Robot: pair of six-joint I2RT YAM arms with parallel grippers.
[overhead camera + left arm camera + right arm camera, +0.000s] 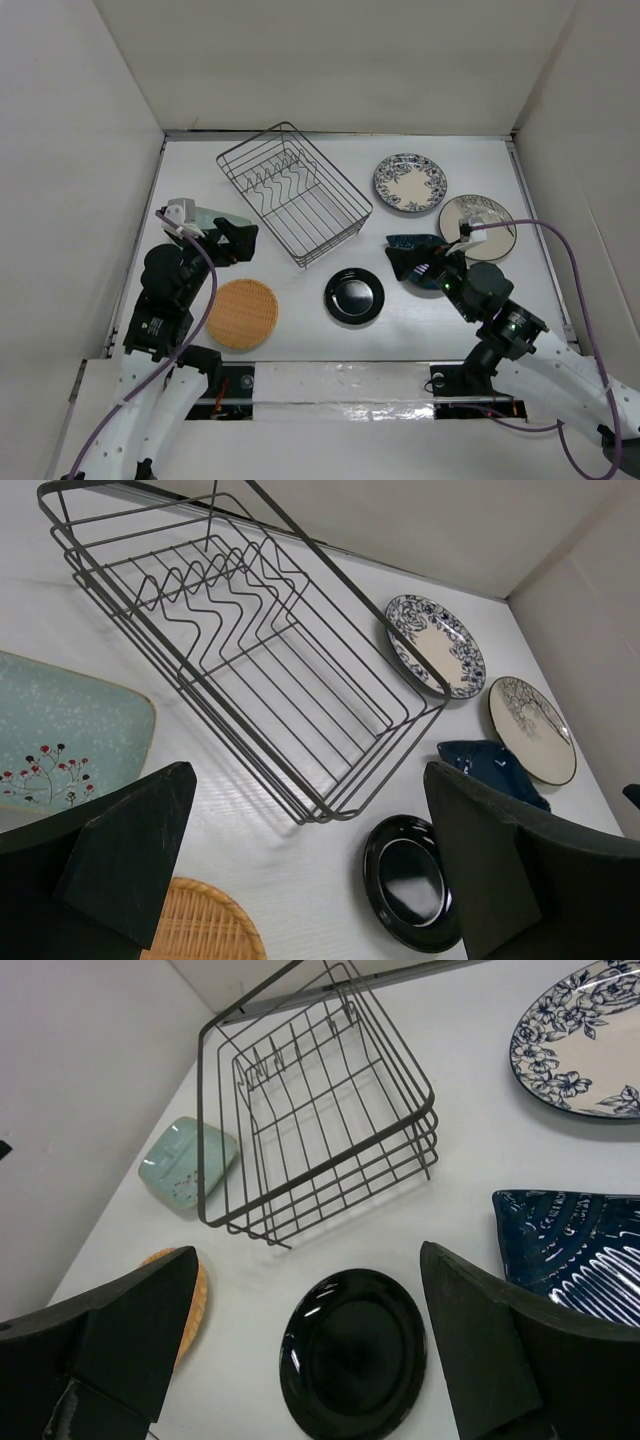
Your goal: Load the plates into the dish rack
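The silver wire dish rack (293,192) stands empty at the back middle. On the table lie a blue-white floral plate (410,183), a cream plate with a dark rim (478,225), a dark blue leaf-shaped plate (412,250), a glossy black plate (354,296) and a tan woven disc (243,313). A pale green plate (60,730) lies left of the rack, mostly under my left arm. My left gripper (238,240) is open and empty, above the table by the rack's near left corner. My right gripper (422,268) is open and empty over the leaf plate's near edge, and the black plate (355,1355) shows between its fingers.
White walls enclose the table on the left, back and right. The rack (250,650) sits at an angle to the table edges. A purple cable loops from my right arm over the right side of the table.
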